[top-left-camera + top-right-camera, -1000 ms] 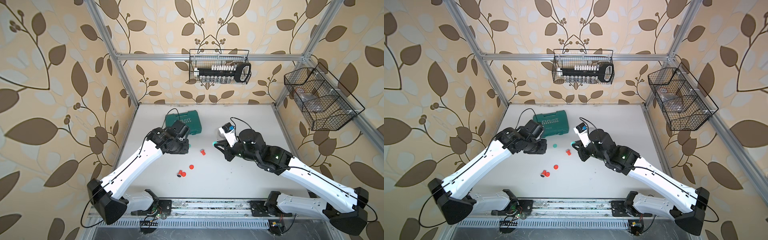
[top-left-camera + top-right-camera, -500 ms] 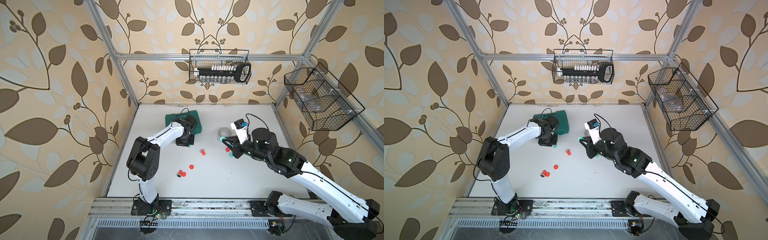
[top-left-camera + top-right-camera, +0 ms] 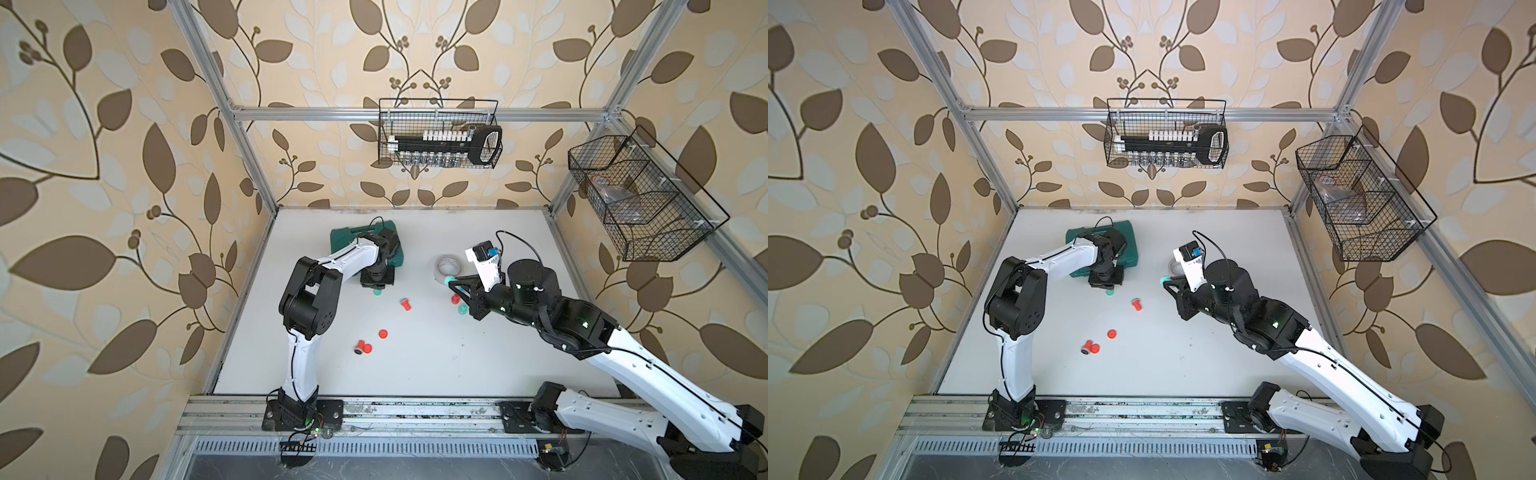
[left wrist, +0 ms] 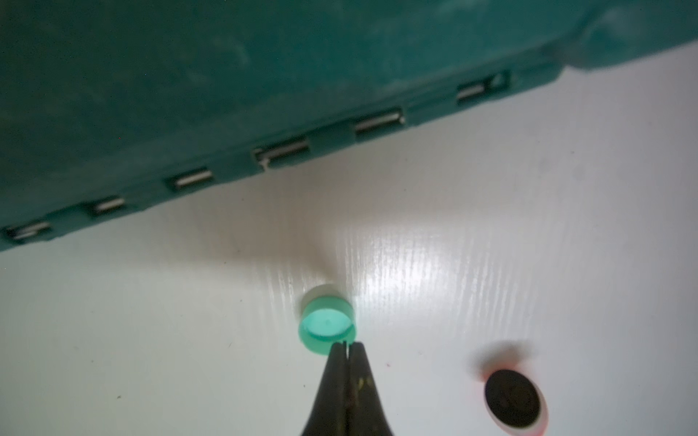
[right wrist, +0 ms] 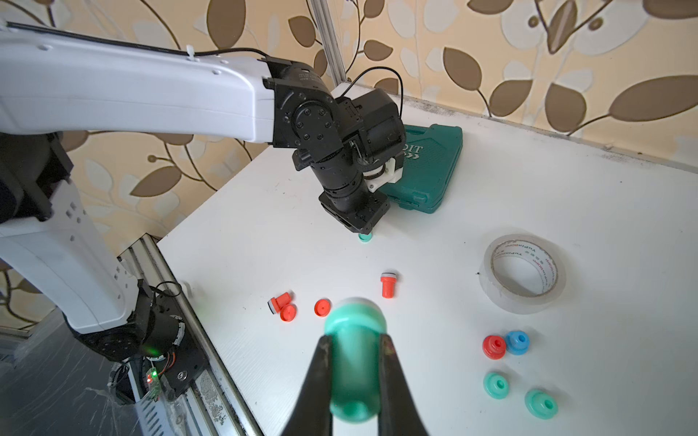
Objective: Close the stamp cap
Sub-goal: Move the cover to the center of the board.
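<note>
A small green cap (image 4: 327, 324) lies open side up on the white table (image 3: 415, 365), just in front of the green tool case (image 4: 189, 94). My left gripper (image 4: 345, 344) points down at it with its jaws shut, the tips at the cap's near rim; nothing shows between them. In both top views the cap (image 3: 377, 292) (image 3: 1109, 293) peeks out below that gripper. My right gripper (image 5: 355, 339) is shut on a green stamp (image 5: 355, 362) and holds it above the table to the right (image 3: 448, 282), white-rimmed end pointing towards the left arm.
A tape roll (image 5: 523, 273) lies behind the right gripper. An upright red stamp (image 3: 405, 304), a red cap (image 3: 382, 333) and a toppled red stamp with its cap (image 3: 363, 348) sit mid-table. Red, blue and green caps (image 5: 506, 345) lie near the right arm. Wire baskets (image 3: 438, 139) hang on the walls.
My left arm folded its elbow back, brought the gripper down to the green cap by the case, and shut its jaws. My right arm shifted slightly right and back with the stamp.
</note>
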Action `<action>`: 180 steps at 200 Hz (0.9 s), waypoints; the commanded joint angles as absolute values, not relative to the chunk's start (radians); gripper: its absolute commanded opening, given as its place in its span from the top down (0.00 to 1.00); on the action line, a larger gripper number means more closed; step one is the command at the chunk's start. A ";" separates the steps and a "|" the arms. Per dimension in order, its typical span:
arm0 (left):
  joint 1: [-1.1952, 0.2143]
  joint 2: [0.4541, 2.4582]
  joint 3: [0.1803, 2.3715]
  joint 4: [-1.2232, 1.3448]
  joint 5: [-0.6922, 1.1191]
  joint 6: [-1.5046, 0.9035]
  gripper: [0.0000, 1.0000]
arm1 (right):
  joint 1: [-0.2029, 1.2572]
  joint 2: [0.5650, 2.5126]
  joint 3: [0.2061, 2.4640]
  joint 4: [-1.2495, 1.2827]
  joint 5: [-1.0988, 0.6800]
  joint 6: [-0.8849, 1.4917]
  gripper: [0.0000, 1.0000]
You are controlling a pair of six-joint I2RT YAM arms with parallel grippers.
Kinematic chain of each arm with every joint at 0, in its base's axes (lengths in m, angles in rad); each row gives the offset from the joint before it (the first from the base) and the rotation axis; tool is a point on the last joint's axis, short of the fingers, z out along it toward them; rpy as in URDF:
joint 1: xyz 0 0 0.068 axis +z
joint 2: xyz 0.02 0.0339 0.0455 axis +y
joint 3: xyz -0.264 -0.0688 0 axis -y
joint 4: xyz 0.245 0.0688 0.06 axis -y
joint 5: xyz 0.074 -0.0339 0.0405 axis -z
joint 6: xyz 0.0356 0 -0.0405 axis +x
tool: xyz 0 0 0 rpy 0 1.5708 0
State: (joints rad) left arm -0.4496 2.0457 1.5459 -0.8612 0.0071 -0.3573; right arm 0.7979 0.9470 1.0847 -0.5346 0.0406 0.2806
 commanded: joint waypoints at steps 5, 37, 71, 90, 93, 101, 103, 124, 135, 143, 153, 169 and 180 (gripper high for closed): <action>-0.439 2.064 1.577 -0.881 -0.028 -0.342 1.00 | 0.794 0.927 1.066 -0.547 0.059 0.287 1.00; -0.439 2.089 1.586 -0.885 -0.043 -0.347 1.00 | 0.793 0.921 1.066 -0.551 0.059 0.284 1.00; -0.439 2.101 1.589 -0.884 -0.048 -0.349 1.00 | 0.791 0.920 1.066 -0.555 0.058 0.282 1.00; -0.439 2.108 1.589 -0.886 -0.047 -0.349 1.00 | 0.791 0.920 1.066 -0.556 0.059 0.282 1.00; -0.439 2.110 1.590 -0.885 -0.044 -0.349 1.00 | 0.789 0.919 1.066 -0.557 0.058 0.282 1.00; -0.439 2.113 1.589 -0.887 -0.038 -0.348 1.00 | 0.789 0.919 1.068 -0.558 0.058 0.282 1.00; -0.439 2.113 1.588 -0.887 -0.037 -0.349 1.00 | 0.790 0.918 1.068 -0.558 0.058 0.282 1.00; -0.440 2.115 1.578 -0.888 -0.020 -0.352 1.00 | 0.790 0.914 1.067 -0.558 0.058 0.281 1.00; -0.443 2.110 1.568 -0.888 -0.006 -0.354 1.00 | 0.789 0.916 1.068 -0.558 0.058 0.281 1.00; -0.446 2.105 1.557 -0.889 0.001 -0.356 1.00 | 0.790 0.914 1.068 -0.559 0.060 0.281 1.00; -0.456 2.094 1.538 -0.887 0.014 -0.360 1.00 | 0.789 0.914 1.069 -0.558 0.061 0.281 1.00; -0.474 2.063 1.492 -0.877 0.033 -0.372 1.00 | 0.788 0.914 1.072 -0.558 0.065 0.279 1.00; -0.487 2.035 1.450 -0.865 0.051 -0.386 1.00 | 0.788 0.914 1.074 -0.558 0.066 0.277 1.00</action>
